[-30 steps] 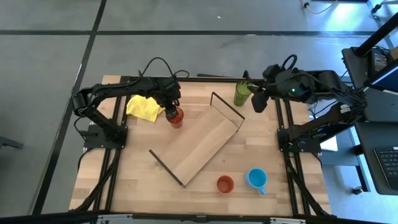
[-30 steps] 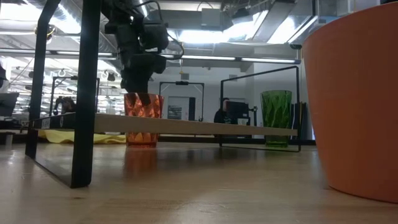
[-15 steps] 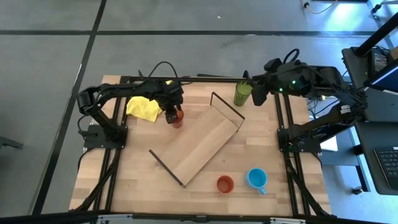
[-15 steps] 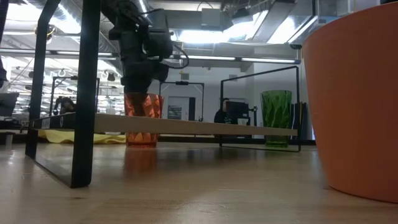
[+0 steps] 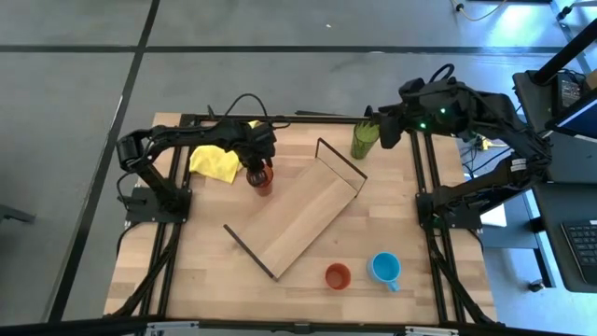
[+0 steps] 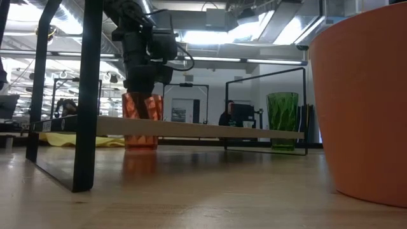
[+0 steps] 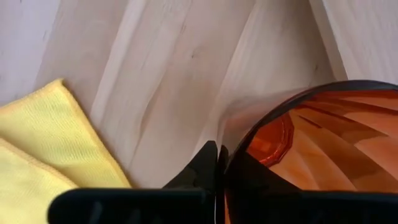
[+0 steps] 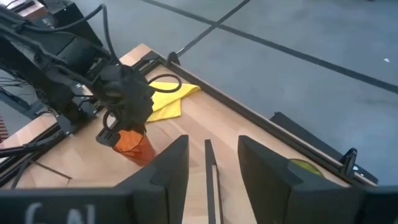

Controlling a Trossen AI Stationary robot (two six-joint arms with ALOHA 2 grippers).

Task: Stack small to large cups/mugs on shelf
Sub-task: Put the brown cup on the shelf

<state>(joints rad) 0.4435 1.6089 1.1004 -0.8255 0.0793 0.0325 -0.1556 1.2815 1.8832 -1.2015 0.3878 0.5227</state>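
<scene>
My left gripper [image 5: 258,168] is shut on the orange-red translucent tumbler [image 5: 263,177] at the far left, beside the shelf; it also shows in the low view [image 6: 141,121]. The shelf [image 5: 303,219] lies slantwise mid-table, with black wire frames at its ends. My right gripper [image 5: 388,131] is open and empty, raised just right of the green tumbler [image 5: 363,138], which stands upright at the far edge. The short orange-red cup [image 5: 338,276] and the light blue mug [image 5: 384,268] stand near the front edge. My left gripper holds the tumbler's rim wall [image 7: 231,155] with one finger outside [image 7: 205,165] and one inside, seen dark through the wall. The fingers come from above, pointing down. The tumbler is upright; I cannot tell whether its base touches the table.
A yellow cloth [image 5: 216,161] lies just left of the orange-red tumbler. The shelf's far wire frame [image 5: 340,159] stands between the two tumblers. The short cup fills the right of the low view [image 6: 362,102]. People and equipment show in the room beyond.
My left gripper has gone down onto the orange-red tumbler, one finger entering its mouth, and the tumbler has shifted slightly toward the table's left edge. My right gripper has drawn back toward the table's far edge beside the green tumbler.
</scene>
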